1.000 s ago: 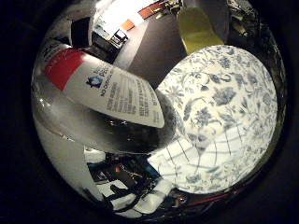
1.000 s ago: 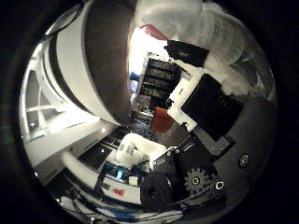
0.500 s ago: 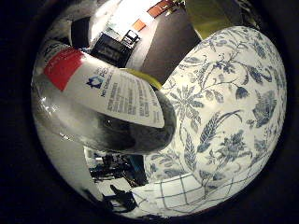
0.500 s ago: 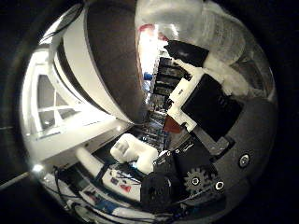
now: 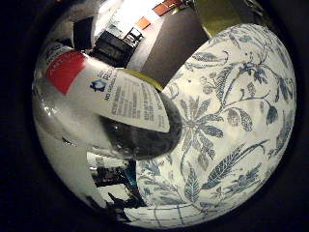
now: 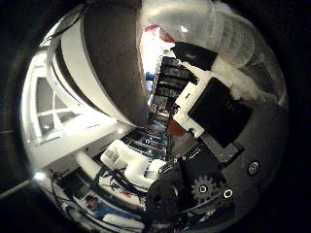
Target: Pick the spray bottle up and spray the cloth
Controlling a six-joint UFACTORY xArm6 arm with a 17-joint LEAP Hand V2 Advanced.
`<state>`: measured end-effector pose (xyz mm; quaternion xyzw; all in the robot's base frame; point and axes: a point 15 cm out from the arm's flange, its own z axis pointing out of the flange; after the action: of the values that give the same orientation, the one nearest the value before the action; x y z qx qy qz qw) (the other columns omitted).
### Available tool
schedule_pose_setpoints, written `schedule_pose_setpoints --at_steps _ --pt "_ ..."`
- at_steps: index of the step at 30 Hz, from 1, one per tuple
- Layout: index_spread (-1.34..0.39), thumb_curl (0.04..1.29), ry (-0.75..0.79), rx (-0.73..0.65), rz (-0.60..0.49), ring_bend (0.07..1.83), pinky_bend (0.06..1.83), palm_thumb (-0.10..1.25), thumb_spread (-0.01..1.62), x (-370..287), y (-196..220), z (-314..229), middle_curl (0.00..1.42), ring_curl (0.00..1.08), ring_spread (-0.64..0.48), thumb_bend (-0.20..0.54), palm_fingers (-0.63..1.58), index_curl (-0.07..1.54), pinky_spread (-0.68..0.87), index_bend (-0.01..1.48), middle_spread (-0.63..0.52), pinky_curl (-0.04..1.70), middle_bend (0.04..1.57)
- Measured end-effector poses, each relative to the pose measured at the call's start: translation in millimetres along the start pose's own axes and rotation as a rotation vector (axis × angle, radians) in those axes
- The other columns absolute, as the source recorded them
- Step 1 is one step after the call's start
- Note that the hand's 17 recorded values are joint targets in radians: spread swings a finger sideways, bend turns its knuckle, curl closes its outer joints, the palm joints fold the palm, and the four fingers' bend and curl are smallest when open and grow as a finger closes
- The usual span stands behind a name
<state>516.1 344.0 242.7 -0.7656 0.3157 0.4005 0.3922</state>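
Note:
The spray bottle (image 5: 106,97), clear with a white printed label and a red band, fills much of the right little finger side palm view, close against my palm. Past it lies the cloth (image 5: 232,116), white with a blue flower pattern and a checked border. The cloth is near and fills the right side of that view. In the right thumb side palm view my hand (image 6: 219,112) shows its white and black fingers curled round the clear upper part of the bottle (image 6: 209,24).
A yellow-green thing (image 5: 217,14) lies beside the far edge of the cloth on the dark surface (image 5: 169,43). The thumb side view shows a dark slab with a white rim (image 6: 102,87), shelves far off (image 6: 170,83) and a white machine (image 6: 131,160).
The cloth has grown much larger in the little finger side view: my hand has moved closer to it with the bottle. The bottle has kept its place against the palm.

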Motion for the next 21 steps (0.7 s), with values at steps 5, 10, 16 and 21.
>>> schedule_pose_setpoints --at_steps 5,10,16,21 --pt "-0.15 0.70 -0.001 -0.002 0.009 1.43 1.03 1.00 1.10 12 5 3 0.55 0.54 -0.14 -0.012 1.24 0.62 -0.23 1.18 -0.07 1.09 1.31" --pt "-0.16 0.69 -0.005 0.011 0.031 1.41 1.03 0.97 1.07 21 8 -8 0.55 0.54 -0.15 -0.020 1.22 0.62 -0.24 1.14 -0.06 1.06 1.31" --pt "-0.20 0.68 0.002 0.015 0.037 1.39 1.11 0.87 0.83 27 14 -25 0.54 0.53 -0.15 -0.032 0.99 0.56 -0.30 0.67 -0.07 0.97 1.25" --pt "-0.27 0.68 0.015 -0.026 0.040 1.35 1.10 0.88 0.79 31 27 -31 0.51 0.52 -0.15 -0.023 0.58 0.49 -0.38 0.24 -0.08 0.87 1.03"
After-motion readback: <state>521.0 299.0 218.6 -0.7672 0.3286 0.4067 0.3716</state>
